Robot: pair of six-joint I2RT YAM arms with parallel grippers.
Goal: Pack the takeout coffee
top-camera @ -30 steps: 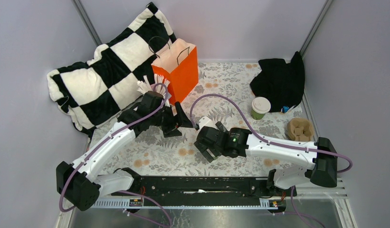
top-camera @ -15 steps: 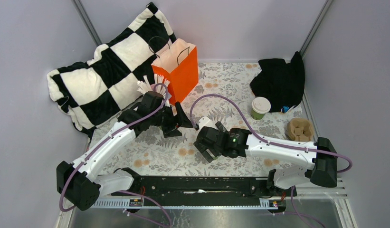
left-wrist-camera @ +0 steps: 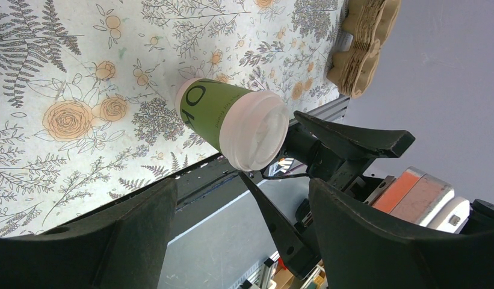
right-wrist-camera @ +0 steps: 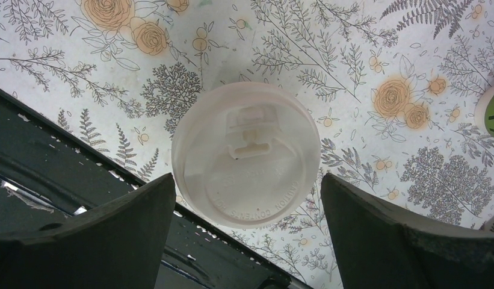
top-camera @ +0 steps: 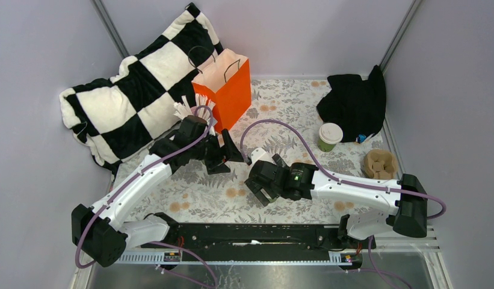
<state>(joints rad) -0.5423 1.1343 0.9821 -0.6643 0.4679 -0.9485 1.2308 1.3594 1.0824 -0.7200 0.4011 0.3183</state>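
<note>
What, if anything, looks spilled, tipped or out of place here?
Nothing stands out: no spill. The near cup stands upright, lid on, below the open right gripper; the far cup likewise, beside the black cloth.

left arm [top-camera: 142,179]: stretched forward, jaws wide apart | right arm [top-camera: 352,185]: bent inward, jaws wide apart

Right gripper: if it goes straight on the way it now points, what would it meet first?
Probably the white lid of the green cup, centred between the open jaws of the right gripper; how far off the lid is, I cannot tell.
</note>
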